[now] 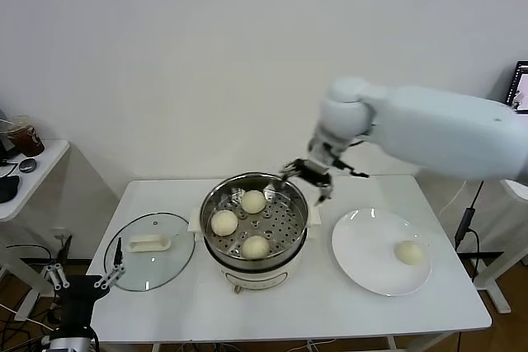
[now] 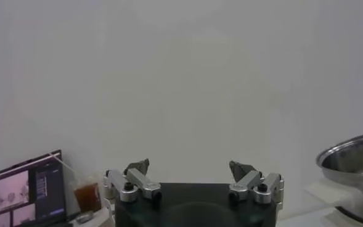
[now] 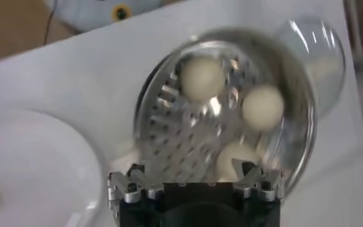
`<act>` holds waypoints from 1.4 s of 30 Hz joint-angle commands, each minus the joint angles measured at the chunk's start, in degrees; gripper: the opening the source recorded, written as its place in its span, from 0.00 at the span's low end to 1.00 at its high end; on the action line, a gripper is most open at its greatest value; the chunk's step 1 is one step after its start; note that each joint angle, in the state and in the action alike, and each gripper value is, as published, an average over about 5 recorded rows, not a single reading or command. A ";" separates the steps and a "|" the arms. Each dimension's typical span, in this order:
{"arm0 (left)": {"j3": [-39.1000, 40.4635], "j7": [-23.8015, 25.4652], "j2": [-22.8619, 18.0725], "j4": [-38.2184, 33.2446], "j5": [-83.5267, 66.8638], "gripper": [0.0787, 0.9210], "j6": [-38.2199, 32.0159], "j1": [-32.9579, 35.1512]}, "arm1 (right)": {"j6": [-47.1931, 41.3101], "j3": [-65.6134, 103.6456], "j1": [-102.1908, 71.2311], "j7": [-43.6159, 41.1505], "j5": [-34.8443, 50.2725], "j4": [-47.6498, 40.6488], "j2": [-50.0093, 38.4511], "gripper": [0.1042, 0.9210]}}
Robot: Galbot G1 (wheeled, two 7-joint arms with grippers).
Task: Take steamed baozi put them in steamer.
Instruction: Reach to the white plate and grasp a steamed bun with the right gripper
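Observation:
The shiny steamer [image 1: 293, 200] stands at the table's middle on its cream base. Three steamed baozi lie on its perforated floor: one at the back [image 1: 253, 201], one on the left [image 1: 224, 222], one at the front [image 1: 256, 246]. Another baozi [image 1: 409, 252] rests on the white plate [image 1: 363, 245] to the right. My right gripper [image 1: 305, 180] hovers open and empty over the steamer's back right rim. In the right wrist view its open jaws [image 3: 193, 176] hang above the steamer [image 3: 169, 117], with three baozi [image 3: 203, 78] below. My left gripper [image 1: 82, 274] is held up beside the table's left front, open [image 2: 190, 169].
A glass lid [image 1: 169, 265] with a cream handle lies flat left of the steamer. A side table [image 1: 41, 162] with a cup stands at the far left. The left wrist view shows a laptop [image 2: 24, 194], a drink cup [image 2: 87, 196] and the steamer's rim [image 2: 354, 154].

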 commanded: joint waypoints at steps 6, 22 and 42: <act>1.52 0.09 0.14 0.78 0.64 0.88 0.10 -0.52 | -19.83 17.43 -24.36 -2.50 -11.66 -2.18 -24.66 0.88; 1.00 0.22 -0.26 1.37 1.41 0.88 0.86 -0.43 | -14.95 38.41 -49.43 -1.79 -23.14 -13.94 -19.07 0.88; -0.16 0.18 -0.67 1.78 1.30 0.88 0.84 0.10 | -13.79 41.44 -51.09 2.29 -26.91 -24.36 -7.02 0.88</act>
